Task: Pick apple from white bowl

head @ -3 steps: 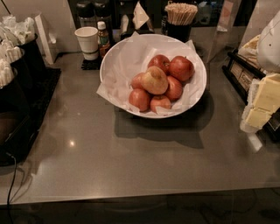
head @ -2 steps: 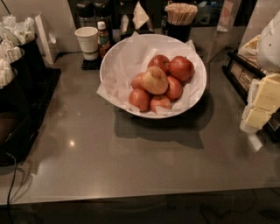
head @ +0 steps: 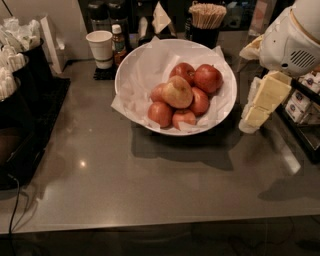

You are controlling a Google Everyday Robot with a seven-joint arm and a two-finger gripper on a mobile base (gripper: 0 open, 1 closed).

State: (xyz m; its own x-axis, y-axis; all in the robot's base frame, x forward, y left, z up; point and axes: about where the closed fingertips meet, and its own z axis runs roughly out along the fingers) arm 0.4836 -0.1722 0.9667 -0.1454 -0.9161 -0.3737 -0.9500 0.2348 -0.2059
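Several apples lie heaped in the white bowl, which sits toward the back of a grey counter and is lined with crumpled white paper. The apple, pale yellow-tan and the largest, rests on top of the heap near the bowl's middle, touching the smaller red apples around it. The gripper hangs at the right side of the camera view, just beside the bowl's right rim and apart from the fruit, holding nothing. It is wide open. A paper cup and a small bottle stand behind the bowl to its left, and a dark holder of wooden sticks stands behind it.
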